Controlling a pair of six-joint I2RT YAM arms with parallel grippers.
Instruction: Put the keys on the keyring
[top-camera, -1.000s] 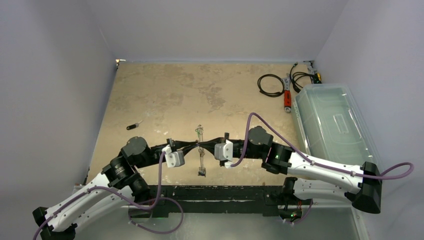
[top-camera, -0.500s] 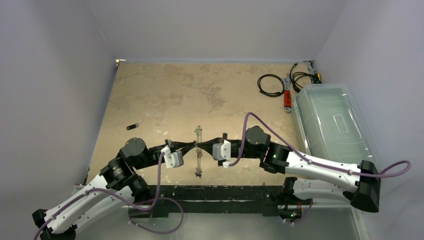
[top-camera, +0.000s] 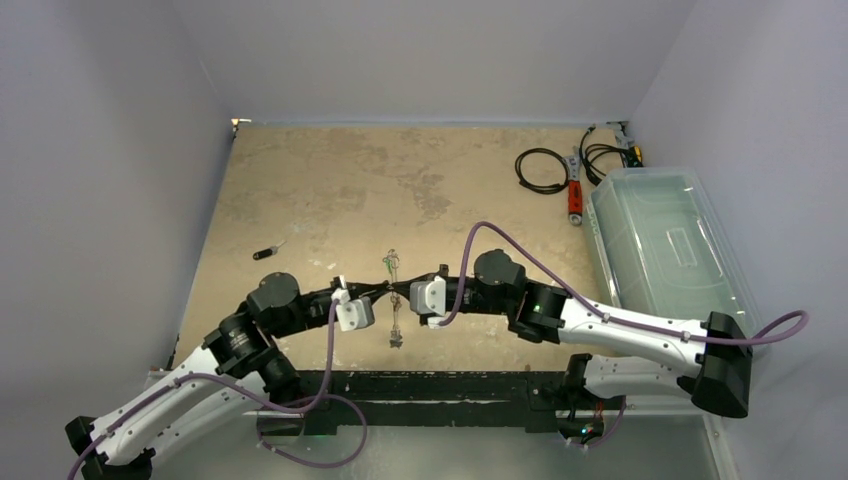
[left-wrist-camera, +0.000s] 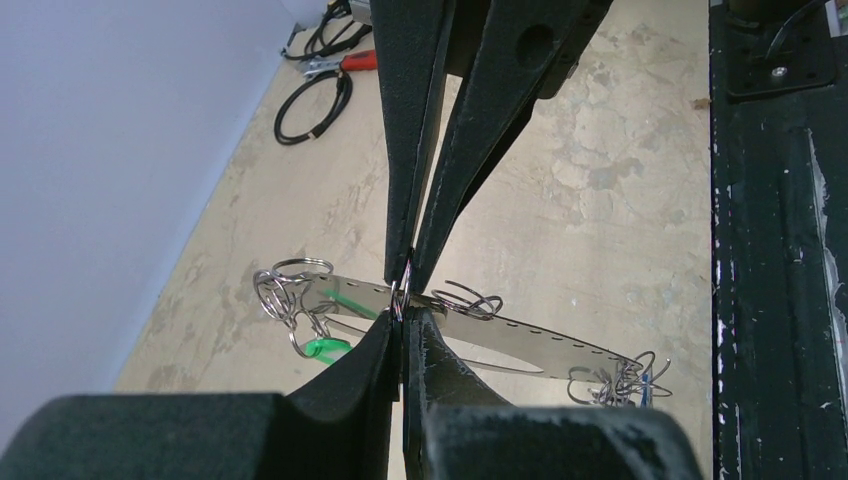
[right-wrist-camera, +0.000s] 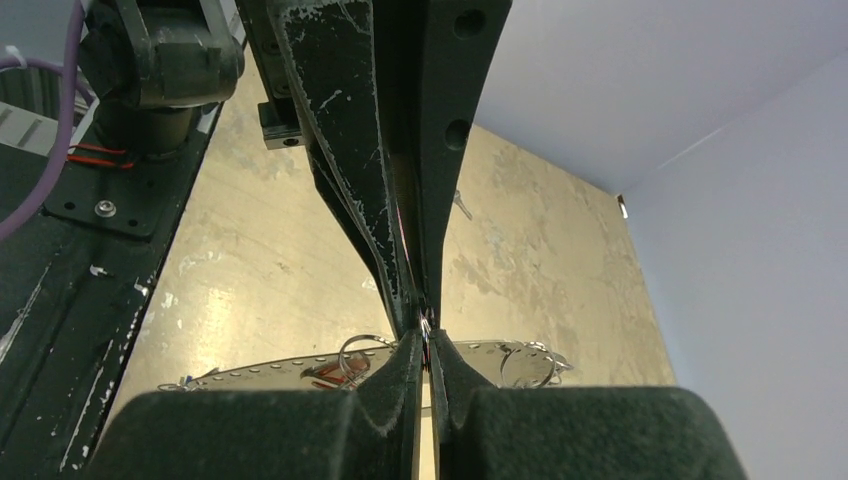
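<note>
The keyring hangs edge-on above the table between both grippers. Its flat holed crescent shows in the left wrist view and in the right wrist view. Small split rings and a green key hang at one end, a blue-tagged cluster at the other, and a red key under the crescent. My left gripper and right gripper meet tip to tip. Both are shut on one small split ring at the crescent's edge. A black key lies alone at the table's left.
Black coiled cables and a red-handled tool lie at the far right. A clear plastic bin stands along the right wall. A black rail runs along the near edge.
Both grippers and the keyring have come down a little. Both grips look unchanged.
</note>
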